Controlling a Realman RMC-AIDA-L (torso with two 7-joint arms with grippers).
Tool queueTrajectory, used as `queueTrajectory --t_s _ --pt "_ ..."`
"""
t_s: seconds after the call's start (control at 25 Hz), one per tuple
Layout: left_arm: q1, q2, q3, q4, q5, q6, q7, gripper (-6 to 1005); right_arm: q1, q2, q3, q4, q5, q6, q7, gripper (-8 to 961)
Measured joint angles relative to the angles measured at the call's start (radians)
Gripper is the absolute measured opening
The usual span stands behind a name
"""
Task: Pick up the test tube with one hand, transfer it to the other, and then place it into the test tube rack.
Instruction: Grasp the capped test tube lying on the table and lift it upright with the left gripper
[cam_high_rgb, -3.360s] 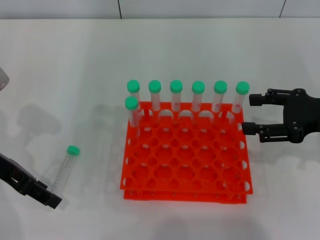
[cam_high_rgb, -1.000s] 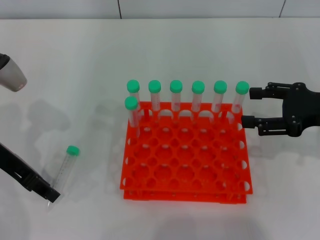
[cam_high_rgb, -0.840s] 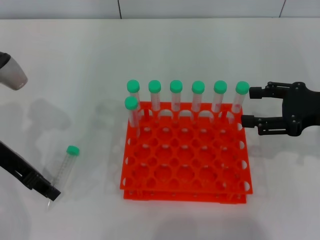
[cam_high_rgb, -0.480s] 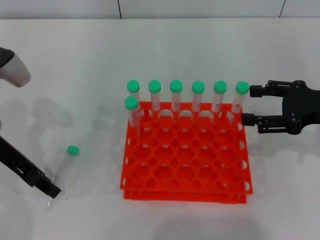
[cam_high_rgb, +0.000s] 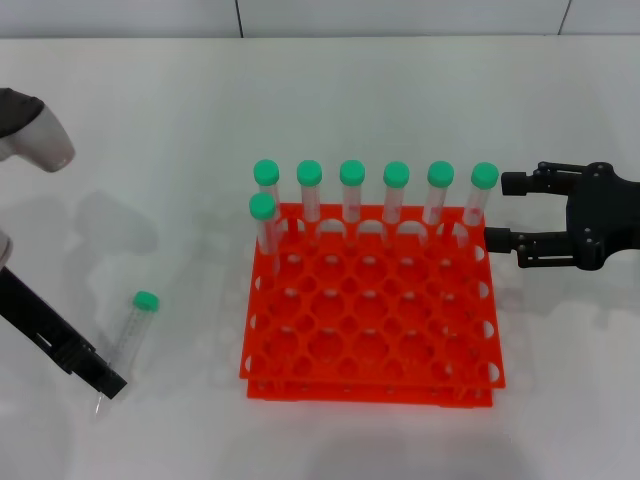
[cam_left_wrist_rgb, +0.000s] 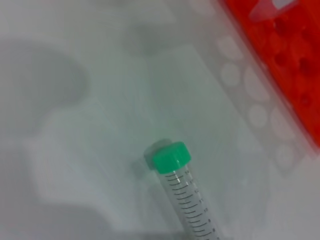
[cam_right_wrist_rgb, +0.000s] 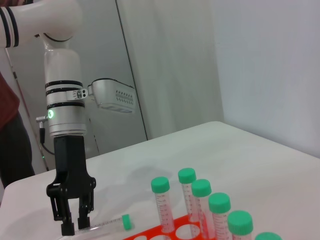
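The test tube (cam_high_rgb: 128, 338) lies flat on the white table, left of the rack, its green cap (cam_high_rgb: 146, 300) pointing away from me. My left gripper (cam_high_rgb: 106, 384) hangs over the tube's bottom end. In the right wrist view this gripper (cam_right_wrist_rgb: 76, 225) points straight down, its two black fingers a narrow gap apart over the end of the tube (cam_right_wrist_rgb: 107, 225). The left wrist view shows the tube (cam_left_wrist_rgb: 187, 205) close below. My right gripper (cam_high_rgb: 512, 212) stands open beside the orange-red test tube rack (cam_high_rgb: 370, 325), at its far right corner.
Several green-capped tubes (cam_high_rgb: 352, 195) stand upright in the rack's far row, and one more (cam_high_rgb: 264, 225) stands in the row before it at the left. The left arm's white elbow (cam_high_rgb: 35, 130) juts in over the table's left side.
The left arm's white elbow has swung farther in over the table, and its gripper has shifted slightly toward the tube's cap. The right gripper has edged back a little. The tube has not moved.
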Motion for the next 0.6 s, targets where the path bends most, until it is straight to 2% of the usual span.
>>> queueTrajectory --t_s 0.2,0.6 --pt "0.000 -0.009 0.021 0.000 0.000 0.005 -0.001 427 -0.002 0.000 0.000 0.000 0.000 -0.001 0.000 798" --pt "0.004 -0.011 0.022 0.000 0.002 0.006 -0.005 424 -0.004 0.000 0.000 0.000 0.011 -0.004 -0.011 797"
